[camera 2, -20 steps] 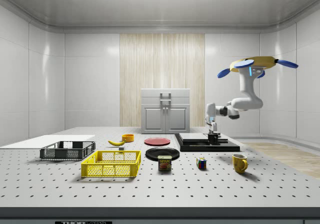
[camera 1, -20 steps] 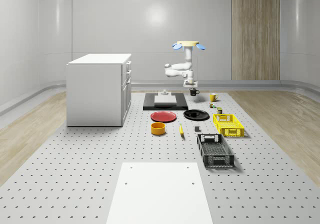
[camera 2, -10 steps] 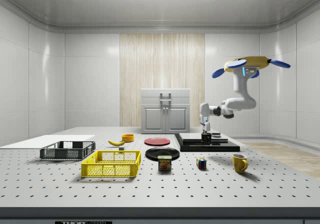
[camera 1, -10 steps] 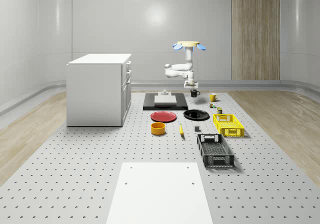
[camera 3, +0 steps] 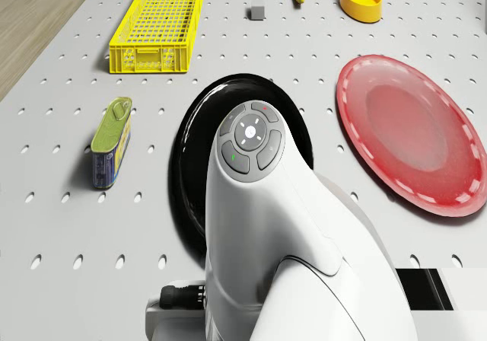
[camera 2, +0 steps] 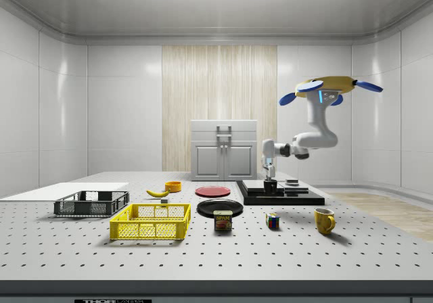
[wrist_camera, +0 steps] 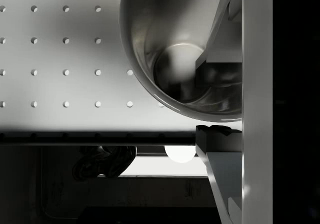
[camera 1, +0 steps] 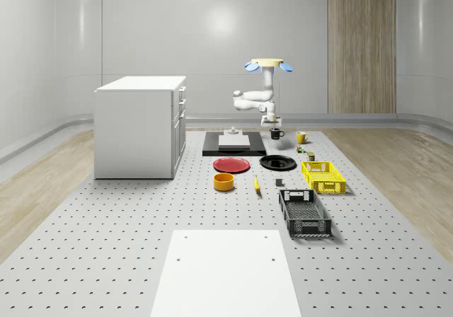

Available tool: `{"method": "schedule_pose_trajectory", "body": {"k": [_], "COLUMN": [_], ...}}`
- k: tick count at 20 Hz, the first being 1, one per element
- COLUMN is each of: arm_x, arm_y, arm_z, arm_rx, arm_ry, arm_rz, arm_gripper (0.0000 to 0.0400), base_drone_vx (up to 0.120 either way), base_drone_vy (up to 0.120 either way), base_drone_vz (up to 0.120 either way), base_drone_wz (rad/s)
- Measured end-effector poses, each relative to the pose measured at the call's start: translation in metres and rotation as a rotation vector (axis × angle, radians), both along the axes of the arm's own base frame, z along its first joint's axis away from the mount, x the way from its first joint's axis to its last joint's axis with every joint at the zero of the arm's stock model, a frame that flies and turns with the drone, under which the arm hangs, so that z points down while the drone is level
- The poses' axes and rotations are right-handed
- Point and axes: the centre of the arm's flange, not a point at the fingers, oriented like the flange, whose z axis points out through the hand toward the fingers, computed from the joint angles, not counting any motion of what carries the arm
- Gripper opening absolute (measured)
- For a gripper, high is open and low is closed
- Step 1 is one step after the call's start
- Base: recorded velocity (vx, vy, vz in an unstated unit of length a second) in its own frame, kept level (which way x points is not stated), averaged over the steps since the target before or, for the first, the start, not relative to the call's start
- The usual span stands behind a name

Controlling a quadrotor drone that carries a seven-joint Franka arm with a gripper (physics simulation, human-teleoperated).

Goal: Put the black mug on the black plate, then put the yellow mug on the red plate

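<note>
Closest to me in the wrist view, my gripper (wrist_camera: 220, 96) is clamped on the black mug's (wrist_camera: 172, 54) rim, its glossy dark bowl lifted above the table. Farther off, I see the perforated table.

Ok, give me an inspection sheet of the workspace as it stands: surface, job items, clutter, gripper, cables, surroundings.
Surface: grey perforated table, white sheet at the near end.
Job's things: black mug held off the table beside the black slab; black plate and red plate bare; yellow mug standing on the table.
Clutter: yellow crate, black crate, yellow bowl, banana, can.
Gripper: gripper clamps the black mug's wall; drone hovers above.
Cables: nothing seen.
Surroundings: white cabinet, wood panel.
</note>
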Motion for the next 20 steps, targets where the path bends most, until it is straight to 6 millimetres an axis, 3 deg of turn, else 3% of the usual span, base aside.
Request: {"method": "schedule_pose_trajectory", "body": {"k": [20], "arm_x": [0.0], "arm_y": [0.0], "arm_z": [0.0], "arm_rx": [0.0], "arm_ry": [0.0], "arm_rz": [0.0], "arm_gripper": [0.011], "base_drone_vx": [0.12], "base_drone_vy": [-0.012], "base_drone_vz": [0.0], "base_drone_wz": [0.0]}}
